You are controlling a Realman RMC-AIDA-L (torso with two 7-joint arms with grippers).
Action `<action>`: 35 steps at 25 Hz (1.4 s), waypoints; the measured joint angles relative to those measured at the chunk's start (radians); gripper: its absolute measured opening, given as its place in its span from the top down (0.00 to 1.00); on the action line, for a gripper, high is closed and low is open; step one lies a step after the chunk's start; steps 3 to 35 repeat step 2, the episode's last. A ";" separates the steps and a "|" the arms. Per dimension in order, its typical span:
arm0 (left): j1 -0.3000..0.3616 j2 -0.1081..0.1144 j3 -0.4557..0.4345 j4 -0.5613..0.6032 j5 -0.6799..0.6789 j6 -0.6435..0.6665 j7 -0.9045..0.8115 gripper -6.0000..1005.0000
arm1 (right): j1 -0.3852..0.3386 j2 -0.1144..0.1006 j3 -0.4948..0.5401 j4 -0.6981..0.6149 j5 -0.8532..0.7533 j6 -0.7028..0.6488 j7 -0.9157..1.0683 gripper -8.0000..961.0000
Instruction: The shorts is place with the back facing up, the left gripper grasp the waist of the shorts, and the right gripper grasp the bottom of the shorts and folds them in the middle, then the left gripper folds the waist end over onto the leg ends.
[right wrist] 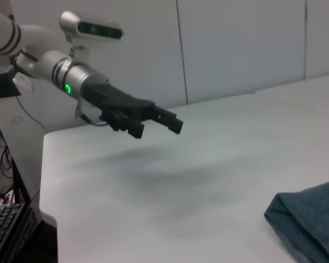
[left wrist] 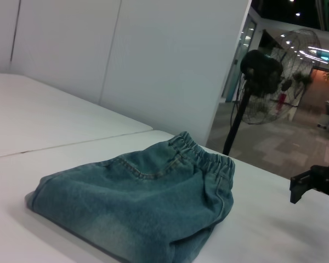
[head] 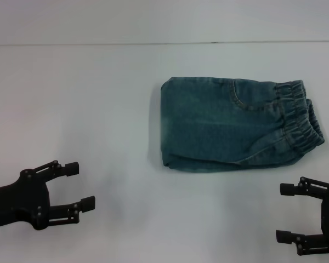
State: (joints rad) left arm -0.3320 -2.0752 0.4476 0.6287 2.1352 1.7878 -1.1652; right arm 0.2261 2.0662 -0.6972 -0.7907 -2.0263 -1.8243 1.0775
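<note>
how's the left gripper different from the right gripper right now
The left gripper sits at the table's near left, far from the shorts; the right gripper sits near right, just below their waistband. The left points right, tilted slightly; the right points straight left. Both have open jaws and hold nothing.

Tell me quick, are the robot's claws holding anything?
Left gripper: open, holding nothing, away from the shorts.
Right gripper: open, holding nothing, near the shorts' waist.

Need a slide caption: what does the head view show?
Folded shorts on white table, waist rightward; left gripper and right gripper open, apart.
</note>
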 joint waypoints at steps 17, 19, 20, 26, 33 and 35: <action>-0.003 0.001 0.001 0.003 0.001 0.005 -0.002 0.07 | 0.001 0.000 0.001 0.001 -0.008 0.002 -0.003 0.02; -0.003 0.001 0.001 0.003 0.001 0.005 -0.002 0.07 | 0.001 0.000 0.001 0.001 -0.008 0.002 -0.003 0.02; -0.003 0.001 0.001 0.003 0.001 0.005 -0.002 0.07 | 0.001 0.000 0.001 0.001 -0.008 0.002 -0.003 0.02; -0.003 0.001 0.001 0.003 0.001 0.005 -0.002 0.07 | 0.001 0.000 0.001 0.001 -0.008 0.002 -0.003 0.02; -0.003 0.001 0.001 0.003 0.001 0.005 -0.002 0.07 | 0.001 0.000 0.001 0.001 -0.008 0.002 -0.003 0.02; -0.003 0.001 0.001 0.003 0.001 0.005 -0.002 0.07 | 0.001 0.000 0.001 0.001 -0.008 0.002 -0.003 0.02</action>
